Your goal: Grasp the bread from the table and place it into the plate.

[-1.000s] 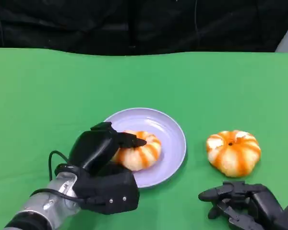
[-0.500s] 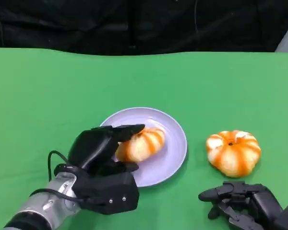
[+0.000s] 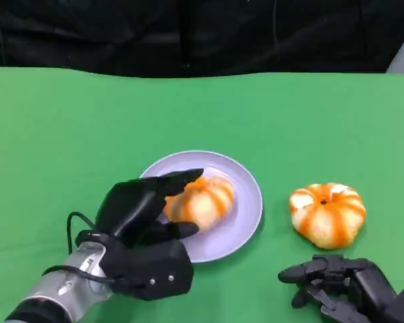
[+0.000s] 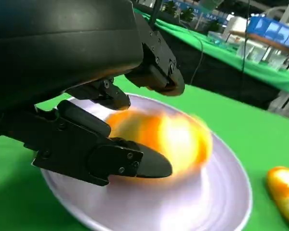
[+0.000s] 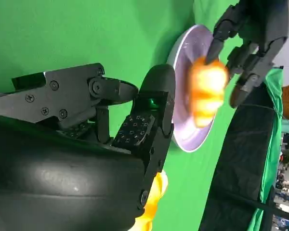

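On the green bench, the left robot hand reaches over the near edge of the lavender plate. Its fingers are spread around one orange-striped bread that lies inside the plate, one finger arching over the top and another low beside it. In the left wrist view the bread shows blurred and seems to sit free between the fingers, so the hand reads as open and letting go rather than gripping; whether a fingertip touches it cannot be told. The bread lies on the plate's inner floor, towards the left hand's side, probably because that is where the hand brought it in over the rim.

A second bread rests on the bench, well apart from the plate on the right. Near it, close to the bench edge, the right robot hand lies low with its fingers loosely apart and holds nothing, placed where it could go for that bread. Judged from this, one bread is delivered and the other is not yet grasped.
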### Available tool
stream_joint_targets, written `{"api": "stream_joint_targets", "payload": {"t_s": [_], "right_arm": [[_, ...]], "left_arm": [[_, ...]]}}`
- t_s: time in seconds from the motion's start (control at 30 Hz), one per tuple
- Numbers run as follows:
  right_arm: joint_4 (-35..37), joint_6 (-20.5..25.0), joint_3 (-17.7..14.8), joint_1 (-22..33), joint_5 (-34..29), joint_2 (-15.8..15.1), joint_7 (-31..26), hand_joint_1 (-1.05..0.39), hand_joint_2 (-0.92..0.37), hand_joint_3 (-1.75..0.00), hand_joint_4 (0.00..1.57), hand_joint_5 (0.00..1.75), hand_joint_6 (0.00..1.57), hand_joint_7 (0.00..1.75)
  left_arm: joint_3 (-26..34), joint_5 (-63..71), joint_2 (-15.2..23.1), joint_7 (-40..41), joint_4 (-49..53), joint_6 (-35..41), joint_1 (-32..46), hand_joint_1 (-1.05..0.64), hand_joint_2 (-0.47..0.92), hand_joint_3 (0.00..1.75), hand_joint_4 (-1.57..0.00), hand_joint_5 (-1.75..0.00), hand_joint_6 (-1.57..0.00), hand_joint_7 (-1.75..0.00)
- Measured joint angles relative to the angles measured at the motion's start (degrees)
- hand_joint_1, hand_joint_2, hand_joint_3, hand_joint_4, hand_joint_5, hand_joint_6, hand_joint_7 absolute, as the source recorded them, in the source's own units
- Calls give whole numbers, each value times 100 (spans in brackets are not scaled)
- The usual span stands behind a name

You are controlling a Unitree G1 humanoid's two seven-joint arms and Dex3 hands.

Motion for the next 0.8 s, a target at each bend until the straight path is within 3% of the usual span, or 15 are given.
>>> {"api": "stream_joint_targets", "payload": {"t_s": [0.8], "right_arm": [[16, 0, -7, 0, 27, 6, 105, -8, -92, -39, 78, 121, 109, 34]], "left_arm": [[125, -244, 40, -467, -30, -311, 93, -94, 92, 55, -37, 0, -28, 0]]}}
